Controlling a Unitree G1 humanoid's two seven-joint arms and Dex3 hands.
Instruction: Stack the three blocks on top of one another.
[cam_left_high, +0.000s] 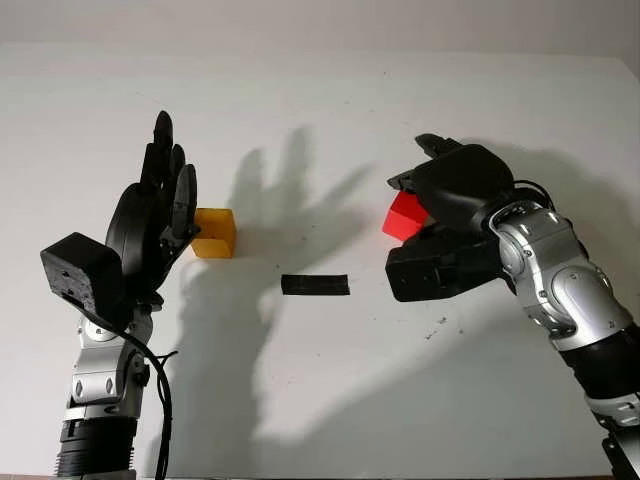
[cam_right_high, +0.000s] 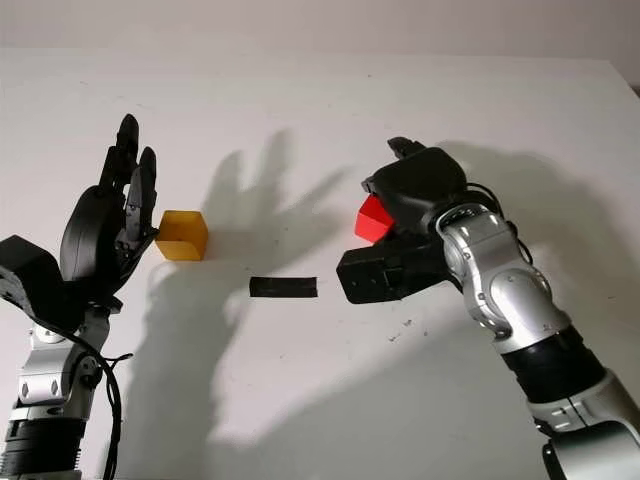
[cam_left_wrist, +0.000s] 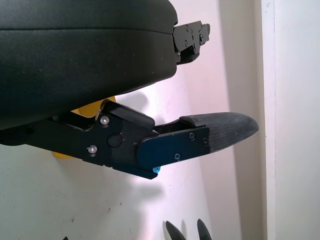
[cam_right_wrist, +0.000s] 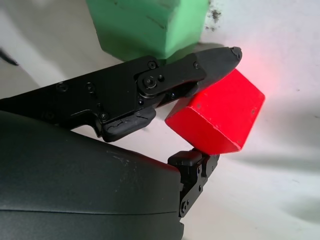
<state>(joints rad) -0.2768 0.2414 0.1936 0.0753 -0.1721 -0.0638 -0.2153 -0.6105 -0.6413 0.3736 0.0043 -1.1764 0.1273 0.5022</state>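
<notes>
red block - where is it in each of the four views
Left eye view: red block right of centre, in the right hand.
Right eye view: just right of centre, same grasp.
Left wrist view: not in it.
Right wrist view: middle right, pinched between black fingers, green block behind.
Shared landmark: black strip on the table, left of the block.
</notes>
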